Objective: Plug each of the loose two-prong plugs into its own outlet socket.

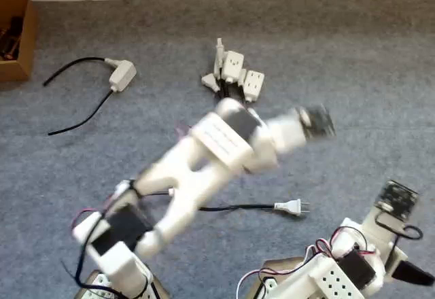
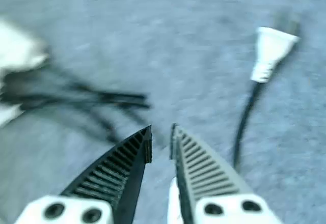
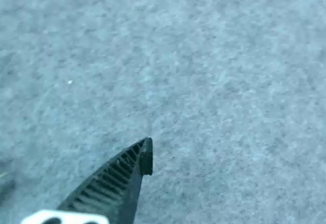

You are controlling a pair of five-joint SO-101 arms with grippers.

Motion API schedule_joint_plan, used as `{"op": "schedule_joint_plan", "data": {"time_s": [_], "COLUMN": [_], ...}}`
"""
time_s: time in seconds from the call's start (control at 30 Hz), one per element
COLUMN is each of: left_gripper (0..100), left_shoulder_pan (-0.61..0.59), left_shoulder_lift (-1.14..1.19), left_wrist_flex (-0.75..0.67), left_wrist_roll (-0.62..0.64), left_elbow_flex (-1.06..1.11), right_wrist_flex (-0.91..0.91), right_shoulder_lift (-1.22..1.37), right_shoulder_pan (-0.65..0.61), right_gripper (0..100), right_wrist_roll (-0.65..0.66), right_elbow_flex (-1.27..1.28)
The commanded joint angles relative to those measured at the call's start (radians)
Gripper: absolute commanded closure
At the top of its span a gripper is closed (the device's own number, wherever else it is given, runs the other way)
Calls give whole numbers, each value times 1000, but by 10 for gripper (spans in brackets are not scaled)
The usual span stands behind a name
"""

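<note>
A loose white two-prong plug [image 1: 291,207] lies on the grey carpet, its black cord trailing left under my left arm [image 1: 224,143], which stretches blurred across the middle. In the left wrist view the plug [image 2: 271,51] lies ahead of my left gripper [image 2: 160,128]. The jaws stand a narrow gap apart with nothing between them. A cluster of white outlet sockets [image 1: 234,75] sits at the back centre, with black cords [image 2: 91,102] leading off it. My right arm [image 1: 353,265] moves at the front right. One black finger [image 3: 142,158] hangs over bare carpet with nothing against it.
Another white plug block [image 1: 122,75] with a black cord lies at the back left. A cardboard box [image 1: 15,37] stands at the far left edge. Grey carpet [image 1: 367,61] spreads over the right and back.
</note>
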Motion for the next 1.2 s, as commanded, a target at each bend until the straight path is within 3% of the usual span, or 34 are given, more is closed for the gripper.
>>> {"op": "schedule_joint_plan", "data": {"time_s": [0.0,0.13,0.27,0.47,0.67,0.77,0.87,1.17], "left_gripper": [960,959,959,960,962,962,960,959], "left_shoulder_pan": [-205,-469,-700,-802,-855,-897,-918,-929], "left_shoulder_lift": [-134,-242,-298,-306,-308,-312,-314,-306], "left_wrist_flex": [133,190,198,184,-78,-212,-311,-528], "left_wrist_roll": [-2,86,233,239,284,396,419,419], "left_elbow_flex": [-128,-143,-27,286,535,634,704,834], "right_wrist_flex": [31,58,93,183,458,519,567,610], "right_shoulder_lift": [4,64,337,831,1145,1231,1267,1267], "right_shoulder_pan": [-96,-255,-421,-593,-753,-816,-837,-881], "right_gripper": [416,416,416,416,416,416,416,416], "right_wrist_roll": [9,-26,-31,-60,-52,58,164,747], "right_elbow_flex": [-107,-240,-418,-763,-998,-997,-997,-1000]}}
